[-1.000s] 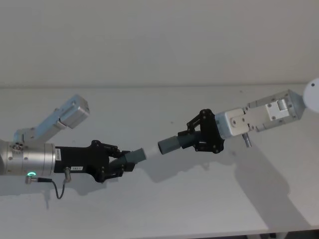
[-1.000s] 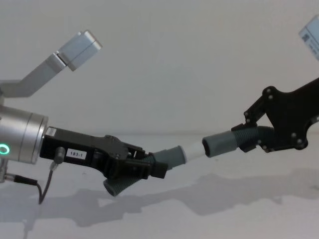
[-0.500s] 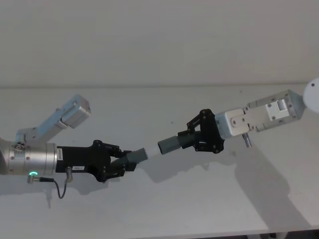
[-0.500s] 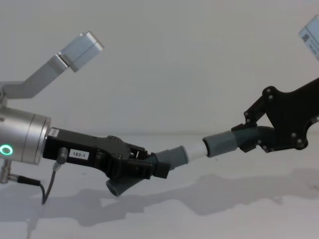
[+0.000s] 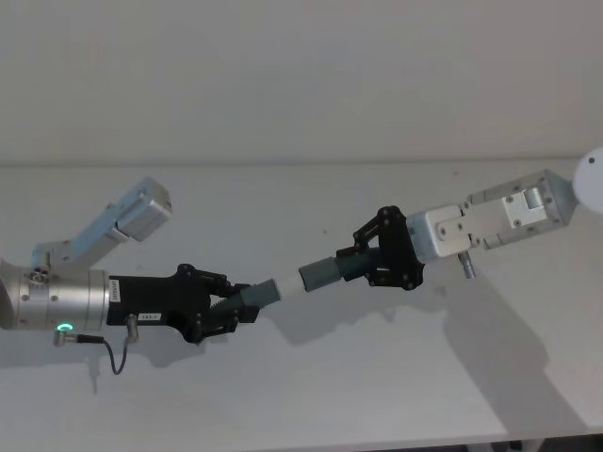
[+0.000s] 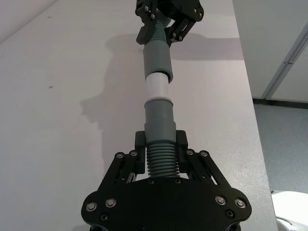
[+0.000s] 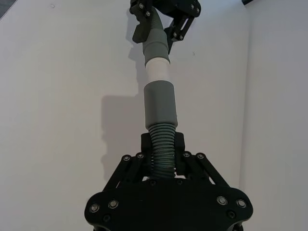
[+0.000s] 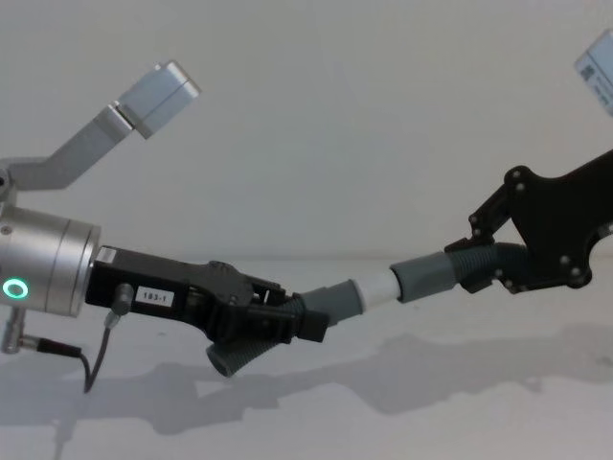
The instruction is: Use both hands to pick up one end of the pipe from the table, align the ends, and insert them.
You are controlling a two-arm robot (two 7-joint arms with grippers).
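- Head view: left end effector (image 5: 236,309) clamped tight on the white-tipped pipe piece (image 5: 256,295), held up over the white tabletop (image 5: 311,395). Right end effector (image 5: 363,264) closed around the ribbed pipe piece (image 5: 325,273), also in the air. White tip (image 5: 290,288) bridging the two, going into the collar mouth (image 5: 306,280).
- Chest view: two pipe pieces in total, one per end effector, both clear of the tabletop with shadows underneath. White-tipped piece poking out and up from the left end effector (image 8: 287,321); ribbed piece sticking out of the right end effector (image 8: 488,261) toward it. Tip touching or just inside the collar, can't tell how deep.
- Left wrist view: ribbed neck of the near piece pinched between the fingers (image 6: 180,142), white tip straight ahead and lined up with the far piece's collar.
- Right wrist view: same deal mirrored, ribbed hose gripped, collar out front with the white tip entering it. Green ring light (image 8: 13,287) lit on the left wrist.
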